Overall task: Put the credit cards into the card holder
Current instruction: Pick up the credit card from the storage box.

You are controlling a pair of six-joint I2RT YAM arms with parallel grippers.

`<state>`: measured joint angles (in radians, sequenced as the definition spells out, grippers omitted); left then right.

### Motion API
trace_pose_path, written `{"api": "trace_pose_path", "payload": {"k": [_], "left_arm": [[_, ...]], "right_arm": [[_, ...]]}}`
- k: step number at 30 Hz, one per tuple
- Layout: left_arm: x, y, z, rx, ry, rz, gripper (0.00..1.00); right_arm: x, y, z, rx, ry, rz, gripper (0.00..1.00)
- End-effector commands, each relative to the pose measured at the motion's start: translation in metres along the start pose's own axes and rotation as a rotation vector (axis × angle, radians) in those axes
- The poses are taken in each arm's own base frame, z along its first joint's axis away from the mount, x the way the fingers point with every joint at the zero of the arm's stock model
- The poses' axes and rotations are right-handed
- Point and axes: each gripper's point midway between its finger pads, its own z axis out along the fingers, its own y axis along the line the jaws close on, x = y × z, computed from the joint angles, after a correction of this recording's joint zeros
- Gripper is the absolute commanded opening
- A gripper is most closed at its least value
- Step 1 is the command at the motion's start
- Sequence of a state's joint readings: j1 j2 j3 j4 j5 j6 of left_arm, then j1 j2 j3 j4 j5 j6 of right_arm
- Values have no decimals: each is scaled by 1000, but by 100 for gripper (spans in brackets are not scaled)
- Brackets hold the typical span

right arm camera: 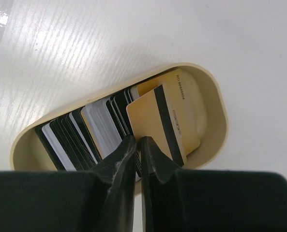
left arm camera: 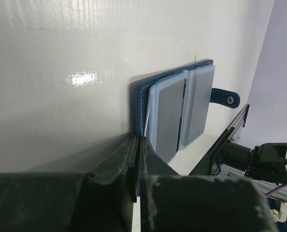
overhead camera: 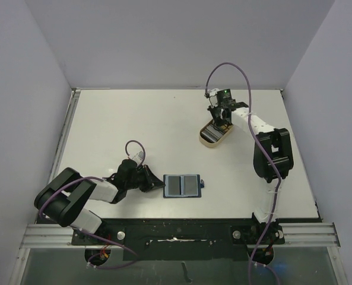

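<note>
Left tool [left arm camera: 136, 139] together beside card holder [left arm camera: 172, 113], right tool [right arm camera: 137, 142] almost together over credit cards [right arm camera: 99, 128], grip unclear

The white table [overhead camera: 134, 130] is carrying two things well apart: the card holder [overhead camera: 183, 185] lying open near the front, a tan oval dish [right arm camera: 219, 111] (packed with credit cards [right arm camera: 99, 128]) farther back.

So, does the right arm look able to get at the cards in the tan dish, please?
Most likely yes: the right tool sits right at the tan dish, its tips apparently pinching the raised gold card, with nothing over the other cards.
</note>
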<state>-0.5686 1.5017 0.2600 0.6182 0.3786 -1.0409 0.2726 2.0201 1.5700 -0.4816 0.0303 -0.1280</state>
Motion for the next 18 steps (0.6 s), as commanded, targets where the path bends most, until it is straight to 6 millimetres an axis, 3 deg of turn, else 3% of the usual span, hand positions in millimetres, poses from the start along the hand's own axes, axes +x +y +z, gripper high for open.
{"api": "trace_pose_path", "payload": {"k": [1, 8, 14, 18], "left_arm": [[-5, -11, 2, 37, -17, 22, 0], [-9, -15, -2, 36, -35, 26, 0], [-21, -25, -7, 21, -70, 51, 24], [-34, -39, -15, 20, -110, 75, 32]], "right_arm": [[-26, -13, -39, 99, -68, -21, 4], [-29, -13, -60, 204, -52, -59, 0], [-35, -14, -96, 268, -73, -2, 0], [-38, -3, -126, 245, -124, 77, 0]]}}
